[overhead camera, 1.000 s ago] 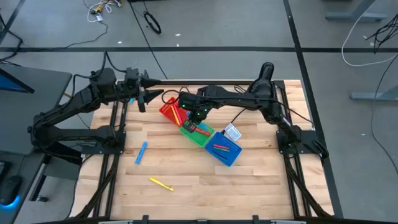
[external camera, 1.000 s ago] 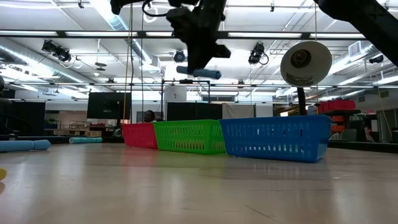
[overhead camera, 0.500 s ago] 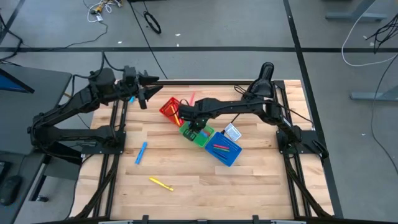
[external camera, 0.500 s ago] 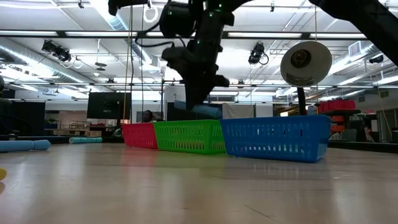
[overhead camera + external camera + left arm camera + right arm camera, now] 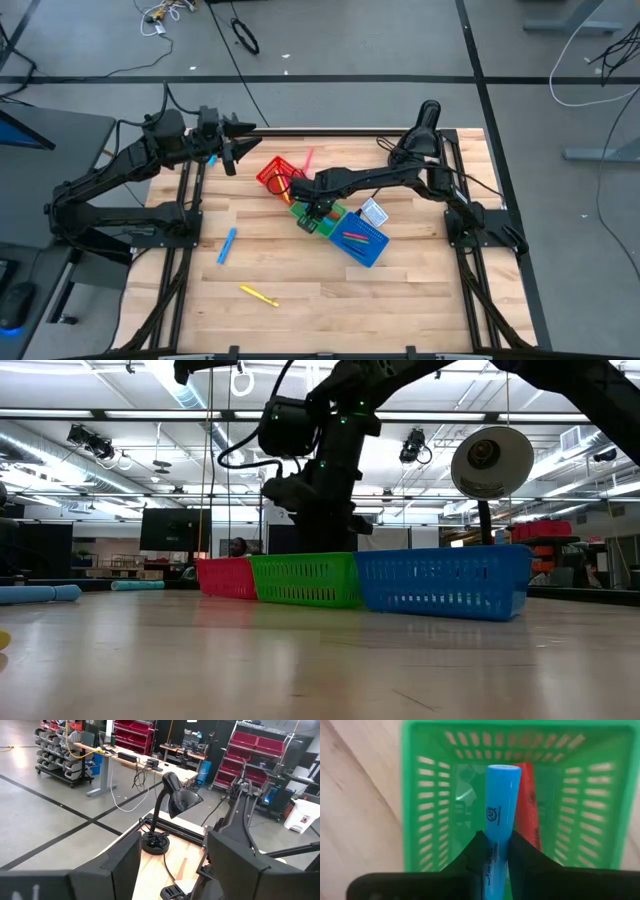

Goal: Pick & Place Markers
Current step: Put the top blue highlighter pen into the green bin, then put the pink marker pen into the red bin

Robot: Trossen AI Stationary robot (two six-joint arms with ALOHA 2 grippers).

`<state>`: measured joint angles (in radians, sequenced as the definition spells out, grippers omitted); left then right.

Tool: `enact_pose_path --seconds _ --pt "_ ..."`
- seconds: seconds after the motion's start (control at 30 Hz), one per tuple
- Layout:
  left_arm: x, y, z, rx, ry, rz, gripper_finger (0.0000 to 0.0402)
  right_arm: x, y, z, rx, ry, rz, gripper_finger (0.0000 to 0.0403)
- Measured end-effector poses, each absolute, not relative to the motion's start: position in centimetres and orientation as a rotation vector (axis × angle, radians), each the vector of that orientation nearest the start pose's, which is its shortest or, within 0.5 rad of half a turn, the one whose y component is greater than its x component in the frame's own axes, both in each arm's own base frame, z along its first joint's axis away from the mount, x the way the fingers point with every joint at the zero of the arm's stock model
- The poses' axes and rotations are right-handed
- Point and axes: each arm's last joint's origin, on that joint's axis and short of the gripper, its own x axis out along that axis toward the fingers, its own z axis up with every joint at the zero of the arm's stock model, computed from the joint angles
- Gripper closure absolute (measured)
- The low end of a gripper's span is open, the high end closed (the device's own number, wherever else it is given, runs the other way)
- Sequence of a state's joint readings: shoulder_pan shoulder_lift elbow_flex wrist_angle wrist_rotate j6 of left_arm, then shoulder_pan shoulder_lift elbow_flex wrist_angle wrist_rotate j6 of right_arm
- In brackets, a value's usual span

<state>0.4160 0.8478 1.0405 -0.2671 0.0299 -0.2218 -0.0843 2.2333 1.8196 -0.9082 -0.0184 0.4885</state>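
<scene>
Markers are going into bins, and you are in the middle of putting one in. Your right gripper (image 5: 313, 207) is low over the green bin (image 5: 318, 218), and its fingers (image 5: 472, 851) are clenched on a blue marker (image 5: 498, 832). That marker points into the bin, where a red marker (image 5: 526, 805) already lies.

I think your next move is to let the fingers go so the blue marker drops in. Keep it inside the walls when you do.

Your left gripper (image 5: 234, 146) waits up near the far left edge of the tabletop (image 5: 300, 290), with its fingers apart and nothing in them.

The right wrist view best shows the marker in the grip. The high view shows what it cannot: another blue marker (image 5: 228, 245) and a yellow marker (image 5: 259, 295) lying on the tabletop, well apart from the bins.
</scene>
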Motion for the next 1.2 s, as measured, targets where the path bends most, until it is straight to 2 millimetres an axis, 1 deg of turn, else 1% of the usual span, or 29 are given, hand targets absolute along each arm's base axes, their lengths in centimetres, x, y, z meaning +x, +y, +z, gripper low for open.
enact_pose_path --seconds 0.2,0.4,0.53,0.67,0.83,1.03,1.2 --pt "15.7 6.8 40.0 -0.236 0.030 0.392 0.0168 45.6 -3.8 17.6 0.478 1.248 -0.362 0.0363" --pt "15.7 6.8 40.0 -0.237 0.032 0.374 0.0168 45.6 -3.7 17.6 0.499 1.256 -0.333 0.0294" --pt "15.7 6.7 40.0 -0.237 0.033 0.365 0.0168 45.7 -3.7 17.6 0.499 1.246 -0.332 0.0267" --pt "15.7 6.7 40.0 -0.237 0.033 0.365 0.0168 45.7 -3.7 17.6 0.501 1.249 -0.333 0.0258" --pt "15.7 6.7 40.0 -0.237 0.033 0.365 0.0168 45.6 -3.8 17.8 0.489 1.248 -0.325 0.0259" --pt "15.7 6.7 40.0 -0.228 0.035 0.366 0.0168 44.9 -4.3 19.6 0.499 1.241 -0.321 0.0266" --pt "15.7 6.8 40.0 -0.210 0.038 0.378 0.0168 43.9 -4.6 22.2 0.496 1.211 -0.307 0.0269"
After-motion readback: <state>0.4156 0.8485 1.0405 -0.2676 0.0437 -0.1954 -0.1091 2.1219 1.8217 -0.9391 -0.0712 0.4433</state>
